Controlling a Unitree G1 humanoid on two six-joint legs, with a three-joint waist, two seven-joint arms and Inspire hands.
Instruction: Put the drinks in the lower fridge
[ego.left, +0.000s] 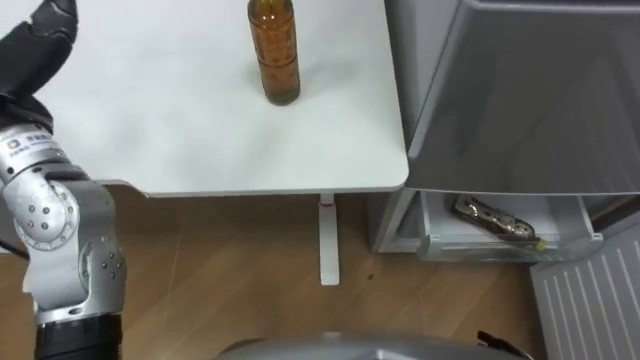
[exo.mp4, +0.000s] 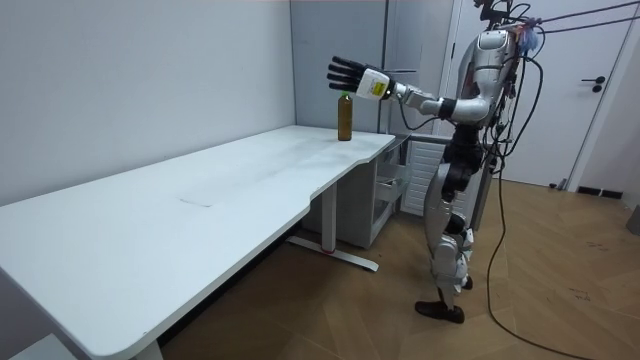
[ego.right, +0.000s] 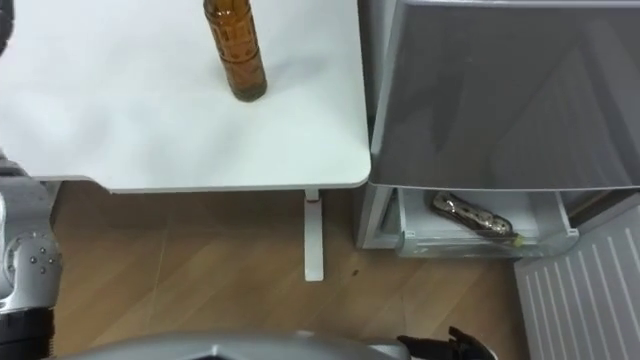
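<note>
Amber-brown tall drink bottle stood upright on the white counter, right of the raised left hand, whose fingers were spread open, apart from it.

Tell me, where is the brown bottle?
In the left eye view the brown bottle stands upright top centre on the white table, fridge to its right, left robot hand to its left.

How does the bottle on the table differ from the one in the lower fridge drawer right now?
The bottle on the table stands upright, while the bottle in the drawer lies on its side. The first sits out on the white table, not yet put away. The second is already inside the open lower drawer. Both look brownish.
</note>
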